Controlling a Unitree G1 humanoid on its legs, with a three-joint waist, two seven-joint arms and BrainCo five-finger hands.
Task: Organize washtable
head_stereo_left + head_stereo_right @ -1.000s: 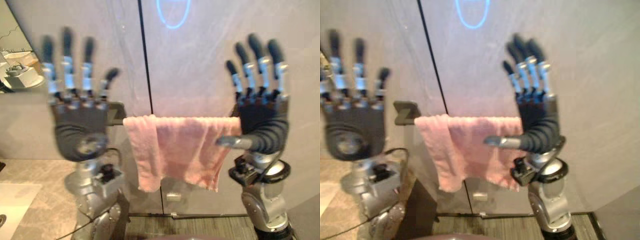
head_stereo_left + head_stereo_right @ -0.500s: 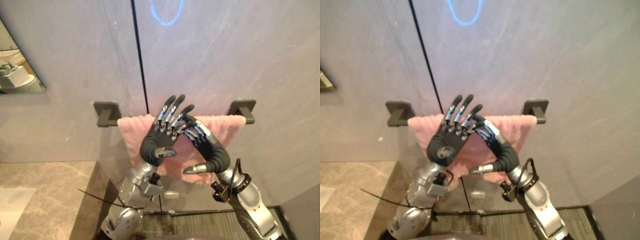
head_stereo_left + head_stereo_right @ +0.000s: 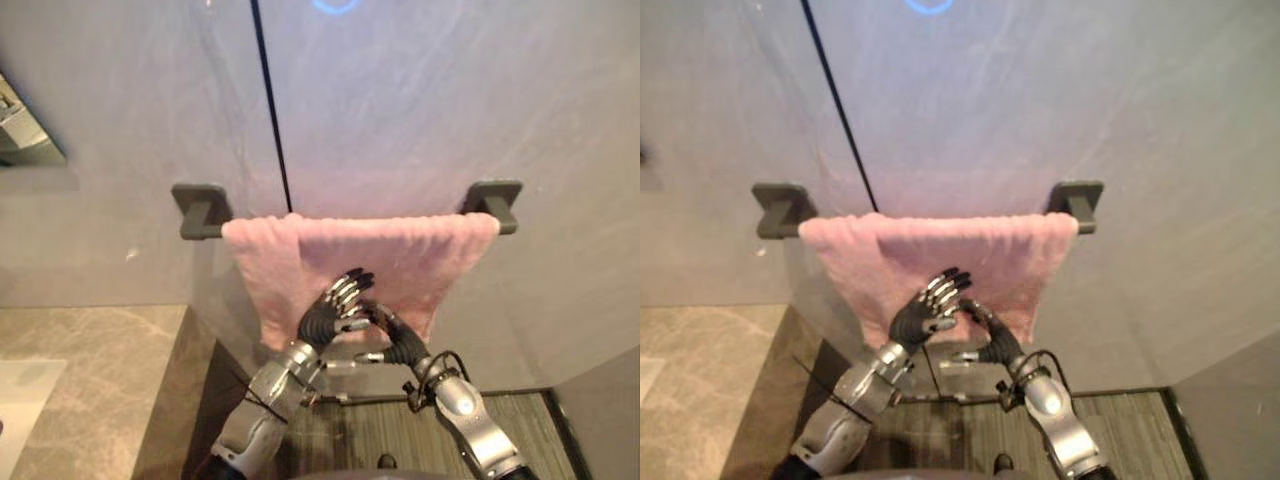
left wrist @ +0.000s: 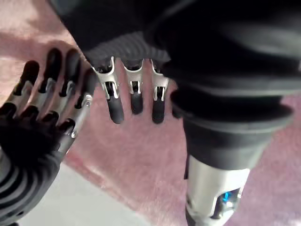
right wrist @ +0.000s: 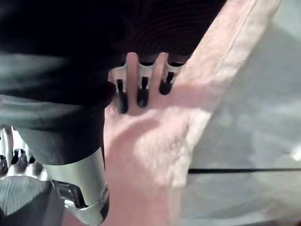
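A pink towel (image 3: 350, 260) hangs spread over a dark wall bar, from the left bracket (image 3: 200, 208) to the right bracket (image 3: 497, 200). My left hand (image 3: 330, 308) and right hand (image 3: 392, 338) are low in front of the towel's bottom edge, fingertips meeting. Both are open with nothing in them. In the left wrist view my left fingers (image 4: 135, 101) point at the towel (image 4: 141, 160), with the right hand (image 4: 44, 101) beside them. The right wrist view has the right fingers (image 5: 142, 93) against the towel (image 5: 155, 150).
A marble counter (image 3: 90, 380) runs along the lower left, with a white sink edge (image 3: 18, 400) at its corner. A mirror's edge (image 3: 25, 135) is on the wall at upper left. A dark vertical seam (image 3: 268, 100) splits the grey wall. Wood floor (image 3: 520, 420) lies below the towel.
Both hands came down from raised and wide apart to meet low in front of the towel. The whole picture has shifted, so the camera moved. The towel hangs as before.
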